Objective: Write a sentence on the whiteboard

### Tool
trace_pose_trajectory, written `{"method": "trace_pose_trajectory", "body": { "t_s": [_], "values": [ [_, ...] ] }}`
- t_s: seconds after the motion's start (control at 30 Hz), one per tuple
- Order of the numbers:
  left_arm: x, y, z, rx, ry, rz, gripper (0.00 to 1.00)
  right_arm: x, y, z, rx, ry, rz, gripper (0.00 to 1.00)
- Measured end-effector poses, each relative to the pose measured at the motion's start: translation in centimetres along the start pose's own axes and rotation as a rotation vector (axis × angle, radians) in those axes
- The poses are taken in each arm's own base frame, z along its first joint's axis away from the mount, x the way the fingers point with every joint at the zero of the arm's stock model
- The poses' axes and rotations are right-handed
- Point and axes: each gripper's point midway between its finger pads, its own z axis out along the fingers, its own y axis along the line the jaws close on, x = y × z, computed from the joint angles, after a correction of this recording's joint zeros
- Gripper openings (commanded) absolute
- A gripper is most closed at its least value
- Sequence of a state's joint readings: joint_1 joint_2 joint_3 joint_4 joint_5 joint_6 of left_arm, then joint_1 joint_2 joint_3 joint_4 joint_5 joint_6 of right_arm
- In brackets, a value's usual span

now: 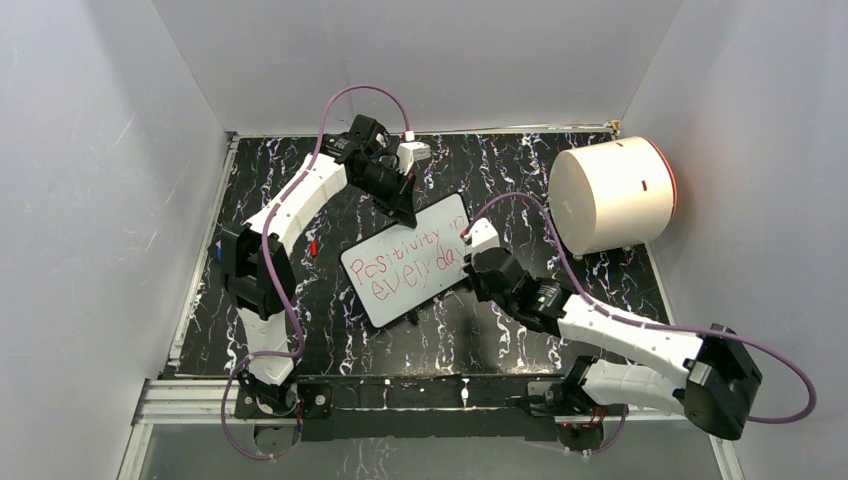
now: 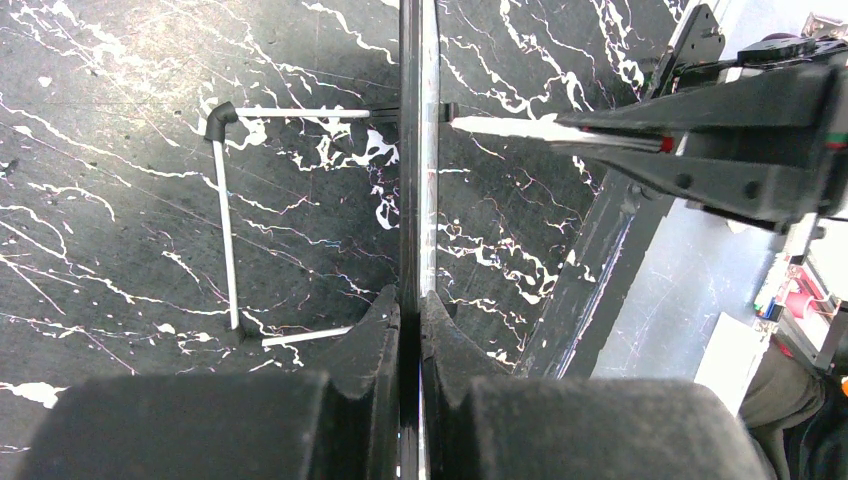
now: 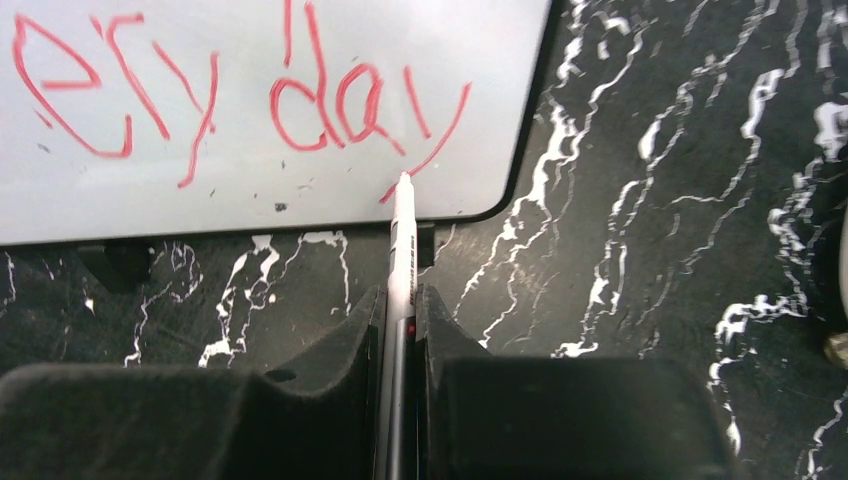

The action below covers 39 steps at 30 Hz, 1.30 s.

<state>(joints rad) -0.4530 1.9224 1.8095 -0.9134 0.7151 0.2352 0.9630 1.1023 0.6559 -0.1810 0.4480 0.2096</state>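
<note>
Whiteboard (image 1: 398, 300): sitting at frame centre, sentence (image 1: 410, 262) showing. Left gripper (image 1: 407, 211): jaws pinching board's upper edge. Right gripper (image 3: 400, 300): jaws clamping marker (image 3: 403, 225), tip lifted just off final "y", board's lower right.

A big white cylinder (image 1: 610, 195) lies on its side on a black table (image 1: 330, 345) with white veins like marble. Its flat round face is turned to the left, and a red band (image 1: 668, 185) goes around its other end. Well to the left of the cylinder lies a small red piece (image 1: 313, 247), too small to name. Plain white walls (image 1: 100, 200) stand behind and beside the cylinder, and a metal rail (image 1: 200, 397) runs along the table edge far from it.
</note>
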Motion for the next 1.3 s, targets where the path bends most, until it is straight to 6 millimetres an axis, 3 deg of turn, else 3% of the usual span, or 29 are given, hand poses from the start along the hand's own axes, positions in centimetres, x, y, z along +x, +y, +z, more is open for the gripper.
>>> {"method": "trace_pose_trajectory", "body": {
  "t_s": [0.13, 0.37, 0.9, 1.2, 1.23, 1.3],
  "values": [
    [0.0, 0.0, 0.0, 0.0, 0.0, 0.0, 0.0, -1.6, -1.4, -0.9, 0.048, -0.066, 0.033, 0.0],
    [0.0, 0.0, 0.0, 0.001, 0.0, 0.0, 0.0, -1.7, -2.8, -0.6, 0.1, -0.079, 0.061, 0.0],
    [-0.3, 0.0, 0.3, 0.014, 0.001, -0.003, 0.0, -1.1, -3.2, 1.3, 0.098, -0.087, 0.093, 0.0],
    [-0.3, 0.0, 0.2, 0.009, 0.003, -0.003, 0.0, -1.4, -3.4, 0.2, 0.091, -0.098, 0.1, 0.0],
    [-0.3, 0.0, 0.1, 0.006, 0.004, -0.003, 0.01, -1.6, -3.6, -0.3, 0.089, -0.105, 0.103, 0.0],
    [-0.5, -0.1, 0.1, -0.003, 0.012, -0.001, 0.15, -2.1, -3.9, -1.5, 0.086, -0.132, 0.114, 0.0]
  ]
}}
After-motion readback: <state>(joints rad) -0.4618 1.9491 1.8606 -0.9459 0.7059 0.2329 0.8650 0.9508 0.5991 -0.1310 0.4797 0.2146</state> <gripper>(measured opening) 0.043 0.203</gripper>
